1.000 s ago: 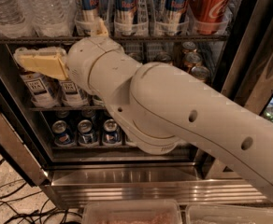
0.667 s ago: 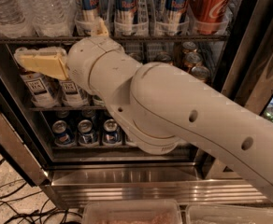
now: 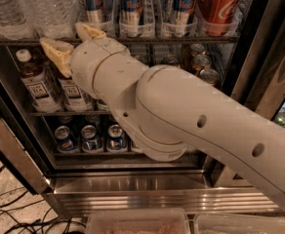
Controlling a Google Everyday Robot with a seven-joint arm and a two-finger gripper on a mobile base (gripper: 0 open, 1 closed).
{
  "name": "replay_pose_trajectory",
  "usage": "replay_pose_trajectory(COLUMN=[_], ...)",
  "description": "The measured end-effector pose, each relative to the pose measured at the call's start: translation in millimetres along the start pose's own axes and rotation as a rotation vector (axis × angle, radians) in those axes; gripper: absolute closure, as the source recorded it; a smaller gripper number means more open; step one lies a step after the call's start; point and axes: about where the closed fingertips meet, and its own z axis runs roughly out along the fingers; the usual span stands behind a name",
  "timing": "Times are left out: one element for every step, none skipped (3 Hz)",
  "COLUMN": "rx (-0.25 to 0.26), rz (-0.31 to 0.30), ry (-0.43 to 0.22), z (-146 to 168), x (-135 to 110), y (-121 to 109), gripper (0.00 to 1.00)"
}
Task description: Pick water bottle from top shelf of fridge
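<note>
I see the gripper (image 3: 63, 37) at the front edge of the top shelf (image 3: 147, 40), just under the water bottle (image 3: 50, 9), its fingers (image 3: 57, 52) spread apart and holding nothing.

Gripper (image 3: 63, 36) is in front of the top shelf (image 3: 181, 39) edge, just below the water bottle (image 3: 52, 11). Its fingers (image 3: 57, 55) are tan-yellow and spread apart. Arm (image 3: 196, 116): plain off-white, a few dark holes. Water bottle: clear, ribbed. Tall cans (image 3: 132, 4): blue and silver. Cola can (image 3: 219, 4): red, white script. Shelf rack: dark wire. Tea bottles (image 3: 35, 82): brown, with white caps and white labels with dark print. Short cans (image 3: 86, 138): dark blue, silver tops. Fridge (image 3: 157, 191): black frame, brushed steel sill. Floor (image 3: 1, 189): pale, speckled. Cables (image 3: 15, 213): black.
</note>
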Motion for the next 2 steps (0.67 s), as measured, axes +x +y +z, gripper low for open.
replay_pose_trajectory(rx=[0.0, 0.0], rz=[0.0, 0.0], ry=[0.0, 0.0], z=[0.0, 0.0], x=[0.0, 0.0], y=[0.0, 0.1], gripper=[0.76, 0.64])
